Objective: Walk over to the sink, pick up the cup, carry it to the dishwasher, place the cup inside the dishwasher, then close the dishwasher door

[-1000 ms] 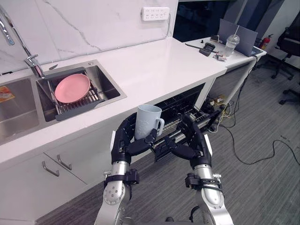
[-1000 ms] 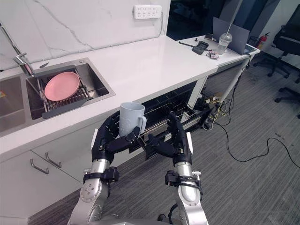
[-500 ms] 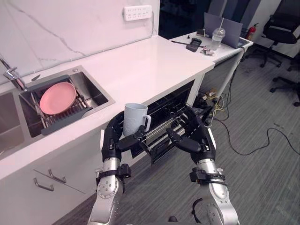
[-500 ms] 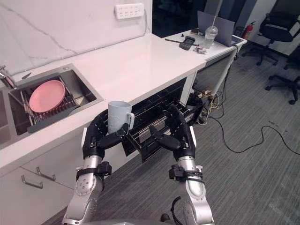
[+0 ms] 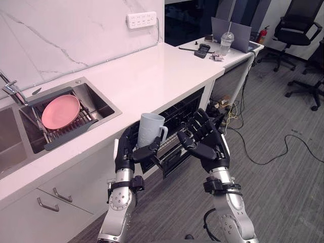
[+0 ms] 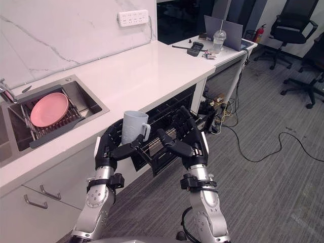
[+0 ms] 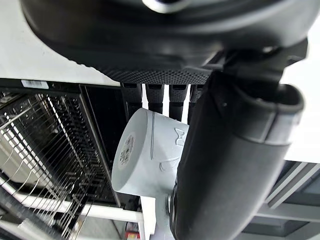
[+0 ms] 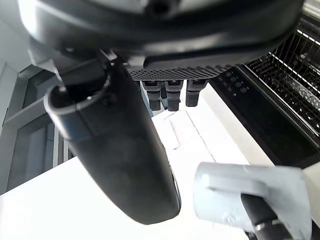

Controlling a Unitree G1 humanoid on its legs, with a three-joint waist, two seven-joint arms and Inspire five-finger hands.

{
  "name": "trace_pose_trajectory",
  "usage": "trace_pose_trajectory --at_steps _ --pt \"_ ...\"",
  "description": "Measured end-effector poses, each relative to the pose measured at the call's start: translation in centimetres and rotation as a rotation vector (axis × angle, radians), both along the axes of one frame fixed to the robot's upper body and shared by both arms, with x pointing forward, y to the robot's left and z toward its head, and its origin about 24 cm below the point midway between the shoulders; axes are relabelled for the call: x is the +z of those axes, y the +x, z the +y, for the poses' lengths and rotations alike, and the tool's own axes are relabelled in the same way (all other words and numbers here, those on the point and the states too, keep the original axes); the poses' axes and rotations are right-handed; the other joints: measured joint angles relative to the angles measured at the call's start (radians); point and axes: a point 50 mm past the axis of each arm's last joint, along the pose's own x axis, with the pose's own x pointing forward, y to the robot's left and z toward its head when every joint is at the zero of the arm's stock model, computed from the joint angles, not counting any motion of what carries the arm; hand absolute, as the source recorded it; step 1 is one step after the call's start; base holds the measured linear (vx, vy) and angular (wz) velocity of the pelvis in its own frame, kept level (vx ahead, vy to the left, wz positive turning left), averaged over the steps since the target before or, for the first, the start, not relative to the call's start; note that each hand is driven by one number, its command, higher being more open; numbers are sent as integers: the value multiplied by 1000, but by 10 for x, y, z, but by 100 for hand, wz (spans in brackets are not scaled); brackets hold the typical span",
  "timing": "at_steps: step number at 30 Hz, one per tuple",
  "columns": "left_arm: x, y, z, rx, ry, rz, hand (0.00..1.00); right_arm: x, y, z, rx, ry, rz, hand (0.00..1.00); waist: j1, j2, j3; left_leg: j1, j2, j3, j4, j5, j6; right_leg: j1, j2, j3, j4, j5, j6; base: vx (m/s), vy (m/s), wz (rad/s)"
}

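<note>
Left eye view is showing the left hand [image 5: 132, 152] carrying the pale grey cup [image 5: 151, 129] upright in the air, just off the front edge of the table [image 5: 152, 66], with the handle pointing toward the right hand [image 5: 207, 144]. In the left wrist view the fingers [image 7: 155, 95] are wrapping the far side of the cup while the thumb is pressing the near side, so the hold is looking firm. The right hand is hovering beside the cup with its fingers spread and relaxed, grasping nothing.

Below both hands the dishwasher [image 5: 188, 109] is standing open under the table's front edge, and its wire rack [image 5: 174, 143] is sticking out toward the robot. The cup is hanging above the rack's left part and is not touching it.

The sink [image 5: 104, 96] is lying well apart, toward the table's left end, holding a pink plate [image 5: 61, 111] on a drain rack.

Judging from this, the walk to the sink and the pick-up are done, and the carry is nearly finishing. What is remaining is passing the cup to the right hand, lowering it into the rack, letting go, and then shutting the dishwasher.
</note>
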Motion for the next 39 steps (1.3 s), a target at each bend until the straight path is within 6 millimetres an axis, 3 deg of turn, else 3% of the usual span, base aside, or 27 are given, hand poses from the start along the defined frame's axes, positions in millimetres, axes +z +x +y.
trace_pose_trajectory --at_steps 16,25,26,37,38,39 --pt "4 -4 -41 -196 17 -26 30 -18 12 21 58 -83 74 90 6 -1 -19 -15 -19 -48 -23 30 9 2 -19 -47 1 1 1 -30 -16 9" --pt "2 -8 -46 -256 52 -19 30 -26 16 20 37 -78 120 90 5 -13 -33 -26 -20 -65 -21 42 7 -2 -22 -63 7 1 1 -43 -18 6" --pt "2 -8 -44 -254 47 -17 30 -26 17 22 44 -75 121 30 5 -13 -34 -27 -20 -66 -21 43 7 -2 -22 -64 7 2 1 -39 -16 2" --pt "7 -2 -43 -274 55 -45 30 -22 28 21 33 -47 119 30 6 -34 -43 -43 -19 -87 -12 47 6 -4 -23 -83 6 4 -2 -19 -11 5" --pt "7 -2 -43 -274 54 -45 90 -22 28 21 33 -42 119 30 6 -34 -43 -43 -19 -87 -11 47 6 -3 -23 -83 6 4 -2 0 0 0" --pt "7 -2 -43 -274 53 -44 90 -22 28 21 31 -31 122 30 5 -34 -43 -43 -19 -88 -10 47 6 -2 -22 -84 6 5 -2 -32 -9 1"
